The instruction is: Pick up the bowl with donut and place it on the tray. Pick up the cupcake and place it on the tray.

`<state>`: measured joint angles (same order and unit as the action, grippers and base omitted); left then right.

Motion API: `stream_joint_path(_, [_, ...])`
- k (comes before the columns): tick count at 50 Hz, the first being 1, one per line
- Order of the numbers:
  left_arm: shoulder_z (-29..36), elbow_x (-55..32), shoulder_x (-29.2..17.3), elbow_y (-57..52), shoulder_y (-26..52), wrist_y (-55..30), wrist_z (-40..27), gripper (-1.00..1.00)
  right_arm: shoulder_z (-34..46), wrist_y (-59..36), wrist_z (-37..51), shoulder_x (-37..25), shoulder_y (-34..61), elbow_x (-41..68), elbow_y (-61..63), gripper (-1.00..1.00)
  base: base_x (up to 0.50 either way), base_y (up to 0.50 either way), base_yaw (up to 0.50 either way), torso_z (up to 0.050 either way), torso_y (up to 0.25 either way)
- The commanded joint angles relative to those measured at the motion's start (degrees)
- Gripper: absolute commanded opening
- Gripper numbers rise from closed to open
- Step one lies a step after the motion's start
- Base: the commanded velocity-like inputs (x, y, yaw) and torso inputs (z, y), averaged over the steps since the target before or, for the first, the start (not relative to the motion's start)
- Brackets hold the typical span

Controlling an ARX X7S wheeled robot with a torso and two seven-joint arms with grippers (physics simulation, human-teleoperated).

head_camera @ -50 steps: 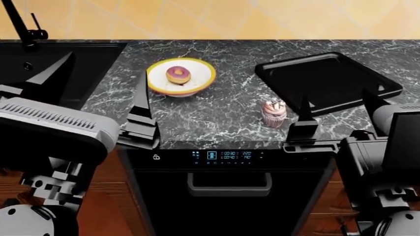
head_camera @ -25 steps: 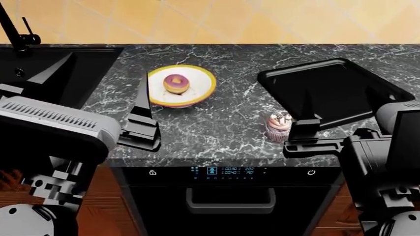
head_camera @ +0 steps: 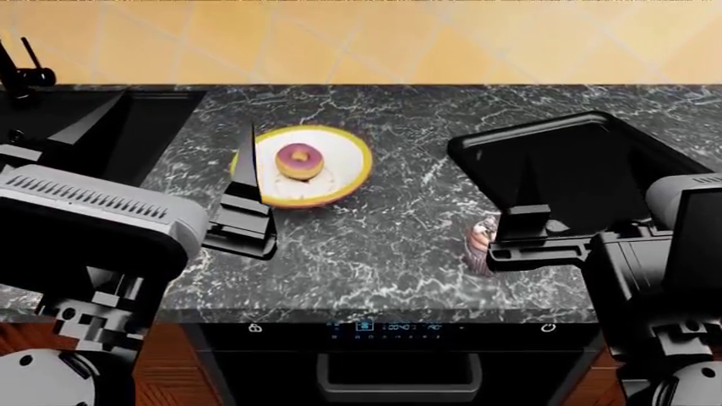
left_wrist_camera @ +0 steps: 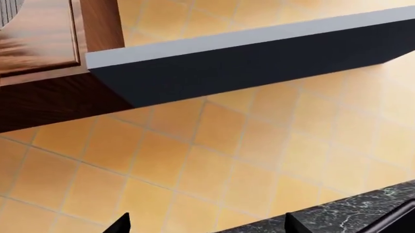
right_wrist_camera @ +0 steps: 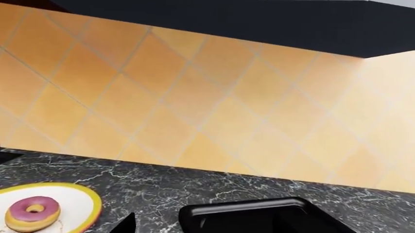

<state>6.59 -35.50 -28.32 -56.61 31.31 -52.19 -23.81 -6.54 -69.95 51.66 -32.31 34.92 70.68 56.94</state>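
Between our two grippers, on the dark marble counter (head_camera: pixel 384 245), sat the bowl (head_camera: pixel 303 167) with the donut (head_camera: pixel 298 160) in its middle. Our left gripper (head_camera: pixel 169 165) hung with its fingers spread wide and nothing in them. One finger (head_camera: pixel 243 182) reached across the bowl's near edge in the head view, but we could not tell if it touched. Our right gripper (head_camera: pixel 587 199) was empty and wide too. The cupcake (head_camera: pixel 479 245) stood just beside one of its fingers (head_camera: pixel 522 222), half hidden behind it. The tray (head_camera: pixel 564 165) lay past those fingers, with nothing on it yet.

We thought the bowl would be stiff, smooth and a bit slippery. The donut just lay loose inside, so a tipped bowl could let it roll out. The best place to pinch looked like the yellow rim, one finger inside and one outside, keeping the bowl flat.

We thought the cupcake would be light and soft. The pink top could squash, so the pleated wrapper low down looked like the right place, with a soft squeeze.
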Motion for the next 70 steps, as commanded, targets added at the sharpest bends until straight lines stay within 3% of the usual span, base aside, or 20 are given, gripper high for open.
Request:
stream_joint_path(1, [0.52, -0.25, -0.43, 0.33, 0.09, 0.58, -0.45, 1.0, 0.67, 0.96, 0.29, -0.64, -0.19, -0.08, -0.28, 1.0, 0.17, 0.0, 0.0, 0.0, 0.0])
stream_joint_path(29, [1.34, -1.02, -1.27, 0.95, 0.3, 1.61, -1.34, 1.0, 1.14, 3.91, 0.38, -2.4, -2.69, -0.48, 0.19, 1.0, 0.14, 0.0, 0.0, 0.0, 0.001])
stream_joint_path(38, [0.65, -1.54, -1.91, 0.65, -0.57, 2.17, -1.69, 1.0, -3.6, 4.99, 6.66, -5.95, -5.46, 12.46, 0.83, 1.0, 0.0, 0.0, 0.0, 0.0, 0.0])
stream_joint_path(44, [0.89, -1.74, -2.1, 0.54, -0.59, 2.5, -1.82, 1.0, -6.23, 6.27, 6.54, -9.04, -12.99, 17.38, 2.9, 1.0, 0.0, 0.0, 0.0, 0.0, 0.0])
stream_joint_path(58, [1.68, -1.16, -2.42, 1.54, -1.12, 4.19, -1.6, 1.0, -3.46, 5.6, -1.53, -8.41, -22.46, 8.53, 0.83, 1.0, 0.0, 0.0, 0.0, 0.0, 0.0])
stream_joint_path(64, [1.95, -1.19, -2.58, 2.02, -0.91, 4.43, -1.68, 1.0, -2.37, 8.87, -8.72, -5.65, -29.53, -1.4, -1.26, 1.0, 0.0, 0.0, 0.0, 0.0, 0.0])
stream_joint_path(70, [2.71, -1.31, -2.71, 2.38, -0.2, 4.29, -1.89, 1.0, -2.41, 11.01, -11.13, -4.81, -31.84, -3.95, -2.7, 1.0, 0.0, 0.0, 0.0, 0.0, 0.0])
